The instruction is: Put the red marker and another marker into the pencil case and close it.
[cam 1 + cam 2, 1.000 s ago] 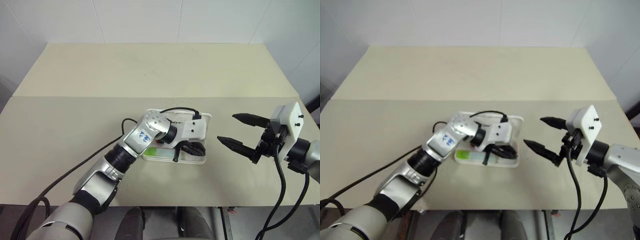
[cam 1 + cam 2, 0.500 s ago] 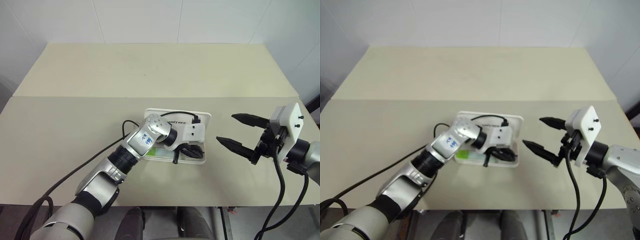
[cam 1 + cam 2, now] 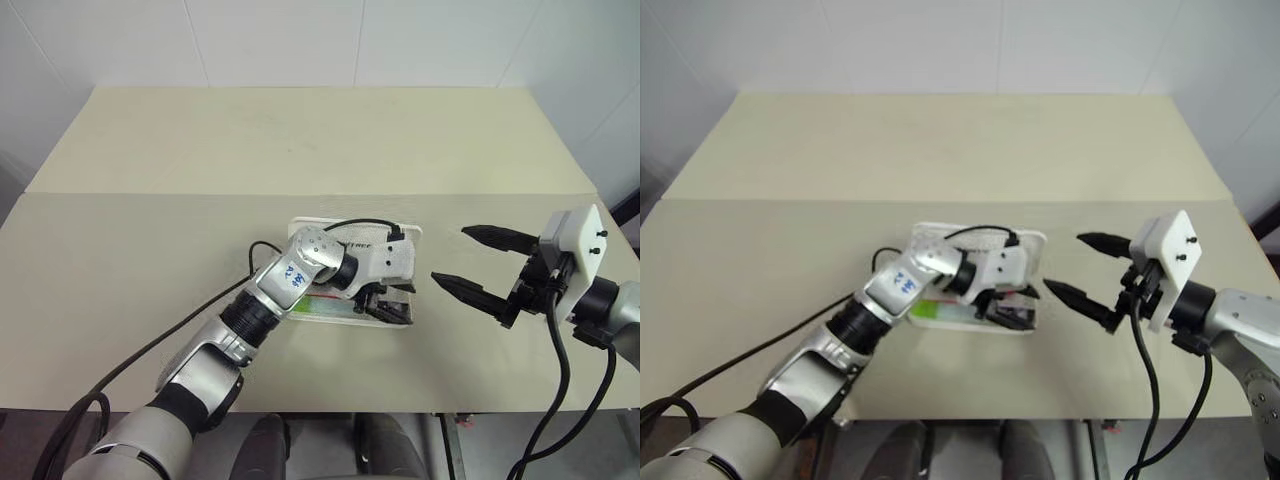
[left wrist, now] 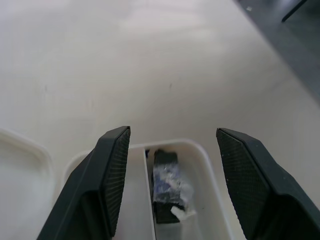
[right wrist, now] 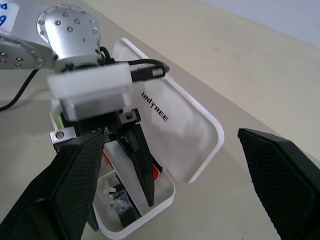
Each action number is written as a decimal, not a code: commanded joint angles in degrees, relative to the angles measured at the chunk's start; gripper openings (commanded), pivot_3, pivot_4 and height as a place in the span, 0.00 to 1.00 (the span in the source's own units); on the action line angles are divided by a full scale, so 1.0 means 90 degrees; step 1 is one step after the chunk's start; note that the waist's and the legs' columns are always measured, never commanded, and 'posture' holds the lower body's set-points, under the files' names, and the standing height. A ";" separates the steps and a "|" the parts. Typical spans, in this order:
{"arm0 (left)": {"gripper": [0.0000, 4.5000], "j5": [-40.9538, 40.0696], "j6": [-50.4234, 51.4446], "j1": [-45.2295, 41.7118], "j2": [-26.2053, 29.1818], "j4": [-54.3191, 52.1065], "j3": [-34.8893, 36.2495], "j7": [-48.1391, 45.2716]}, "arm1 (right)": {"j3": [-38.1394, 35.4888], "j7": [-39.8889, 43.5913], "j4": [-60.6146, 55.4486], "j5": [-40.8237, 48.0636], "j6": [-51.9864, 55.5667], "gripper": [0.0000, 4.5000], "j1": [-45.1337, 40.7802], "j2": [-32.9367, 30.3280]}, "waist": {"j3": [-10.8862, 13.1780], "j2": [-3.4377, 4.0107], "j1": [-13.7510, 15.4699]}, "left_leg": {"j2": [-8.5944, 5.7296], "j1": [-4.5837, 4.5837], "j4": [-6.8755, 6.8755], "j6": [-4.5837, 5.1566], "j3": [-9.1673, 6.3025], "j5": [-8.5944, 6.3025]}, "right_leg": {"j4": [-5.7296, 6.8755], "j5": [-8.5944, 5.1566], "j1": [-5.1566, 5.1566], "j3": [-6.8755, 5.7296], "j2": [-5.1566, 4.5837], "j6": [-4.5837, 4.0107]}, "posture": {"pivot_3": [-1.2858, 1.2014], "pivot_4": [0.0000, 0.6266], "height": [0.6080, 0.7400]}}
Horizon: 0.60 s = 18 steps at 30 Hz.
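The pencil case (image 5: 185,145) lies open on the table's centre, its lid flat behind the tray (image 3: 330,322). The light-green marker (image 3: 938,311) rests in the tray's left half. At the tray's right end lies the red marker (image 4: 165,192); I see its red end there, and most of its body is hidden by my left hand. My left gripper (image 4: 172,134) hovers over that end, open, its fingers (image 4: 112,170) apart on either side and clear of the marker. My right gripper (image 3: 452,255) hangs open to the right of the case, pointing at it, holding nothing.
The beige table (image 3: 300,140) stretches wide behind and to the left of the case. A black cable (image 3: 150,340) trails along my left arm across the front left. A white wall stands past the table's far edge.
My left gripper's fingers have spread apart over the tray's right end, leaving the marker lying in it. The right arm has stayed still.
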 commanded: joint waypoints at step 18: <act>0.99 -0.1447 0.1281 0.1358 0.2384 -0.3498 0.2065 -0.0112 | 0.1035 0.2340 0.1901 -0.0452 -0.1178 1.00 -0.1871 -0.0728 | 0.0000 0.0001 -0.0046 | 0.0012 0.0011 0.0000 -0.0003 -0.0002 0.0001 | 0.0003 0.0001 0.0008 0.0007 0.0013 -0.0001 | 0.52 0.24 1.00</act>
